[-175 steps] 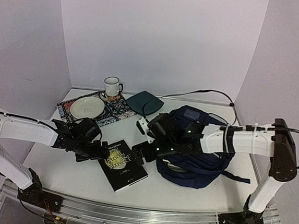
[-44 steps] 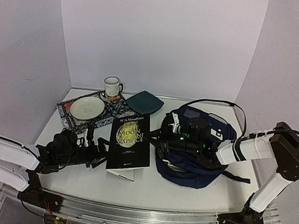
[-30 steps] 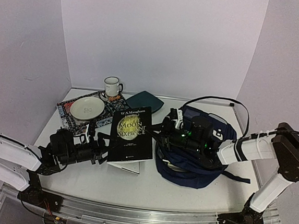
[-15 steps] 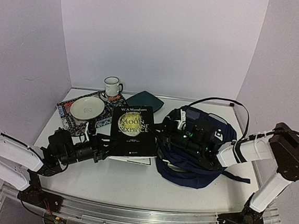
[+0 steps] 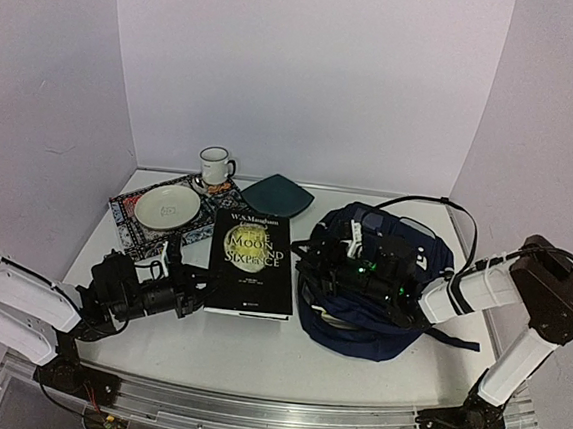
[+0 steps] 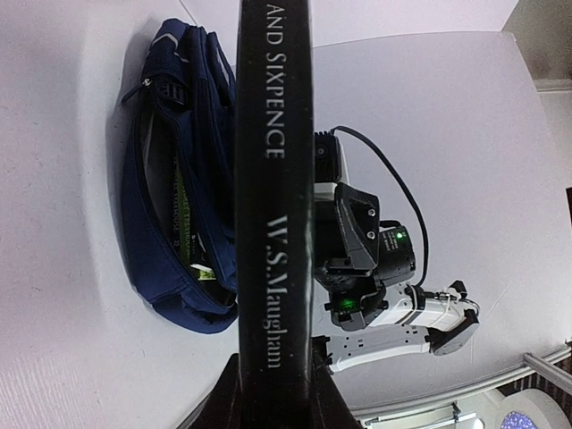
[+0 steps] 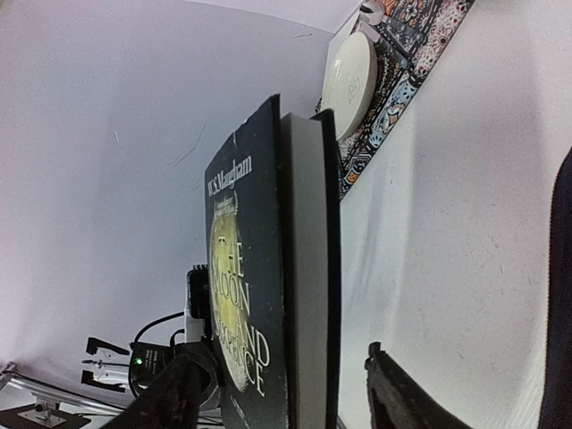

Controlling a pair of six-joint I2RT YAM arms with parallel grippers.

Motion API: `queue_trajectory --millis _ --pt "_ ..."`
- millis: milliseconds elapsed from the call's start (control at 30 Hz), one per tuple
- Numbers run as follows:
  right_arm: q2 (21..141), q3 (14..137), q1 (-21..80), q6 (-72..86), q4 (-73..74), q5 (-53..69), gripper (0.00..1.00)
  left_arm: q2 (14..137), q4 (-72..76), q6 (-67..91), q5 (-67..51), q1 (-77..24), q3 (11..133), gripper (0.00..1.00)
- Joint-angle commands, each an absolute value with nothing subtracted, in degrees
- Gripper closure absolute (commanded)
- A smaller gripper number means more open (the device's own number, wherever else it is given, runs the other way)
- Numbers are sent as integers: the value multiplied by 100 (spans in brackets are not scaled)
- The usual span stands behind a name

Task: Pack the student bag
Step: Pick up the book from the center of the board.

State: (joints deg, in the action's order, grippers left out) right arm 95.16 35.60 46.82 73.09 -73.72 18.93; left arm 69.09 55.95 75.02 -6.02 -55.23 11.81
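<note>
The student bag (image 5: pixel 381 335), navy blue, lies open at the right of the table; its dark inside (image 6: pixel 170 223) shows in the left wrist view. A black book (image 5: pixel 254 262) titled "The Moon and Sixpence" stands tilted just left of the bag. My left gripper (image 5: pixel 191 292) is shut on the book's spine (image 6: pixel 273 268), with a finger on each side at its lower end. My right gripper (image 5: pixel 307 262) sits over the bag's left rim. It is open, and its fingers (image 7: pixel 183 393) stand apart on either side of the book's page edge (image 7: pixel 304 268) without touching it.
At the back left lies a patterned mat (image 5: pixel 221 212) with a cream plate (image 5: pixel 167 207) and a white mug (image 5: pixel 213 166). A dark teal square plate (image 5: pixel 278 194) lies behind the book. A black cable (image 5: pixel 438 203) arcs over the bag.
My right gripper has opened and let go of the book. My left gripper has closed on the spine. The book has shifted slightly left and lower.
</note>
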Motion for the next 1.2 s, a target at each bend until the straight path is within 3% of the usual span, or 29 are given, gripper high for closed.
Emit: queue_trajectory --millis 0,233,467,600,767,833,867,967,1167 --pt "9512 3552 4391 7225 -8478 2355 20 6589 6602 7318 -903 -5446 1455 100" --pt "9579 3939 4249 7147 -8182 2978 14 6829 6601 7314 -1617 -5353 1818 100" --pt "9654 4154 4168 7155 -8133 3312 19 6904 6609 7312 -2082 -5283 2039 100" --pt "9609 4251 4140 7191 -8141 3458 36 7045 6610 7436 -2355 -5151 2053 100" --pt "9497 4278 4096 7319 -8136 3483 82 7123 6607 7496 -2457 -4981 1945 98" --pt "9468 4254 4097 7365 -8139 3410 98 7138 6601 7491 -2425 -4935 1910 93" --pt "9442 4225 4096 7395 -8140 3333 100 7150 6601 7495 -2394 -4916 1885 90" --pt "9283 4089 4102 7429 -8147 2967 100 7252 6594 7468 -2238 -4904 1838 66" --pt "8922 3865 4227 7395 -8154 1892 100 7520 6597 7617 -1771 -4930 1685 30"
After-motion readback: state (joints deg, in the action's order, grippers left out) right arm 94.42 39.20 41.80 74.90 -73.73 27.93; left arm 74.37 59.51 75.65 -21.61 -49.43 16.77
